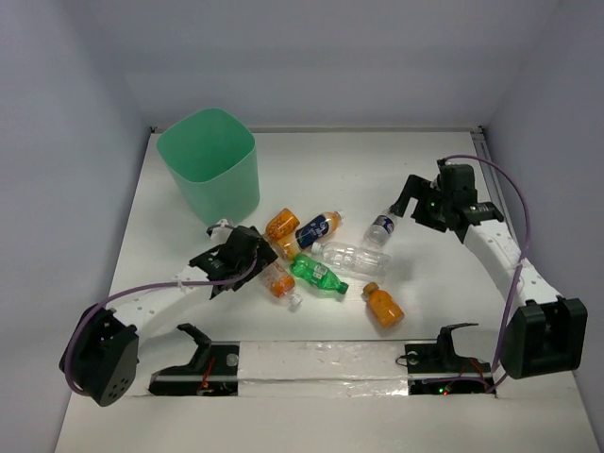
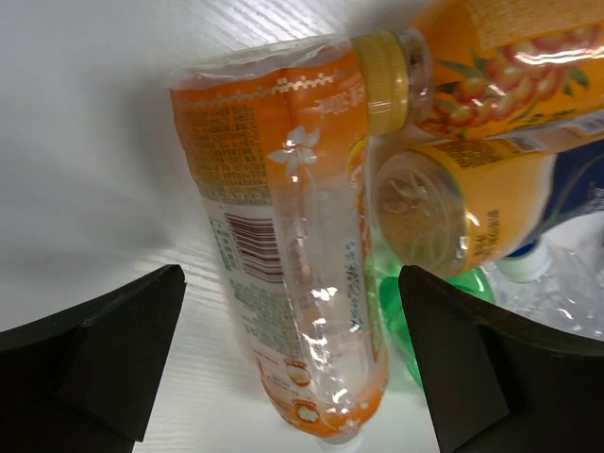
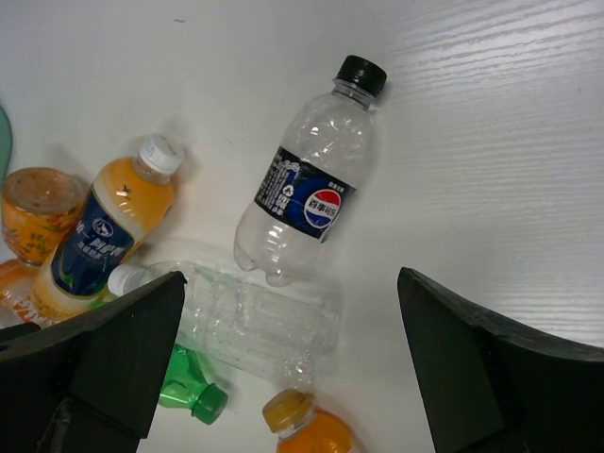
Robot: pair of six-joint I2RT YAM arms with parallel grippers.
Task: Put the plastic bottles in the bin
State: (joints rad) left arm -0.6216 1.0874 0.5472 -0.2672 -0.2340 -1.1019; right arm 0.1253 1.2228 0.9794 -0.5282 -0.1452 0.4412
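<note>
White tabletop [image 1: 321, 170], boxed by pale panels on three sides, carries everything. Over a lying orange-labelled bottle [image 2: 283, 255] the left gripper [image 2: 293, 363] hangs with jaws spread wide, holding nothing. Above the small clear dark-capped bottle [image 3: 307, 184] the right gripper [image 3: 293, 368] is equally wide and empty. Seven plastic bottles [image 1: 318, 275] lie clustered mid-table: three orange, one blue-labelled, one green, one large clear, one small clear. One mint-green bin [image 1: 226, 184] stands far-left, near the cluster. Bare surface spreads right of the cluster and along the far edge.
</note>
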